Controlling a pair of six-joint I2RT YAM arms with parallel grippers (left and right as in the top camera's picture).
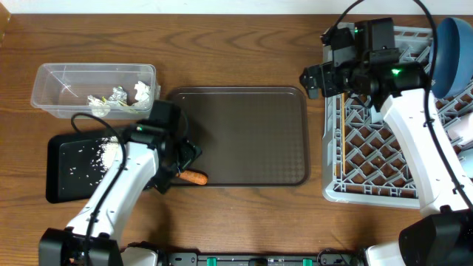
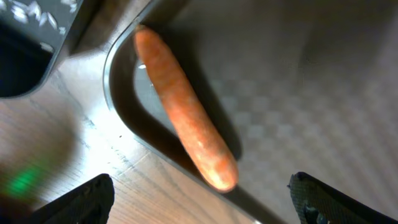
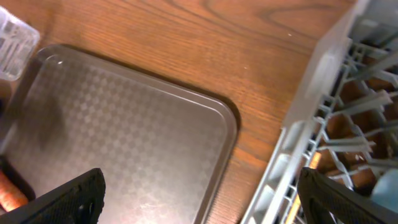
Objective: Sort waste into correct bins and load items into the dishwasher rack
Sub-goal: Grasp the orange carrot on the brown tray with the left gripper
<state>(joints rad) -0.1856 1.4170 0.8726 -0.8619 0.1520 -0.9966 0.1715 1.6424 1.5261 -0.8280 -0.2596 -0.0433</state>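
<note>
A small orange carrot (image 1: 194, 176) lies in the front left corner of the dark brown serving tray (image 1: 244, 140); it shows large in the left wrist view (image 2: 183, 109). My left gripper (image 1: 177, 166) (image 2: 202, 199) is open and empty just above the carrot's end. The clear tub (image 1: 74, 77) holds crumpled white tissue (image 1: 118, 97). The black tray (image 1: 63, 181) holds white rice scraps (image 1: 103, 154). My right gripper (image 1: 316, 80) (image 3: 199, 199) is open and empty over the left edge of the grey dishwasher rack (image 1: 336, 170). The dark blue plate (image 1: 452, 55) stands in the rack.
The serving tray (image 3: 124, 143) and the rack's edge (image 3: 311, 106) show in the right wrist view, with bare wooden table between them. A white cup (image 1: 462, 129) sits at the rack's right side.
</note>
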